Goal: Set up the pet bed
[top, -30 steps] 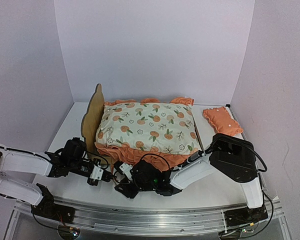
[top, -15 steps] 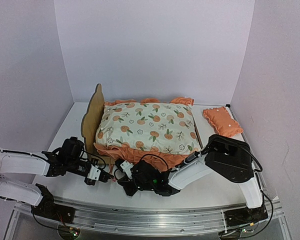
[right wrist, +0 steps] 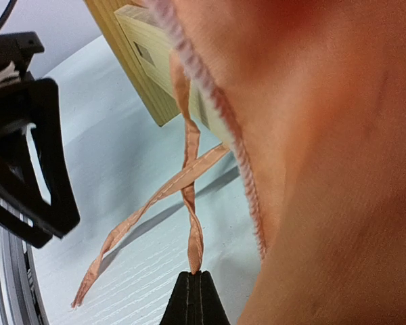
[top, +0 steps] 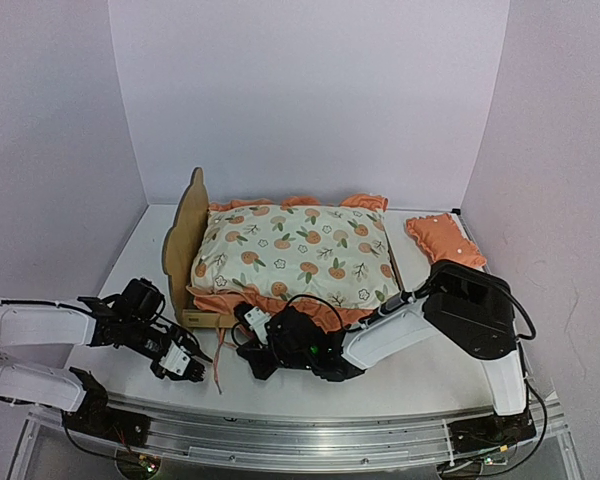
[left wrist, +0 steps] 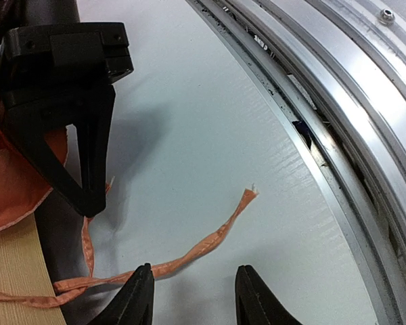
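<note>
Top view looks down over the pet bed (top: 183,235); both wrist views, close at its near-left corner, share the orange tie (left wrist: 201,245).

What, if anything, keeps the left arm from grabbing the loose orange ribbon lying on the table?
Probably nothing. The loose ribbon lies on bare table just ahead of the left arm and its open jaws. The right arm pinches a second ribbon close by, crowding but not blocking.

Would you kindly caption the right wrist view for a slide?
Right gripper shut on the tip of an orange ribbon hanging beside a wooden corner of the pet bed.
</note>
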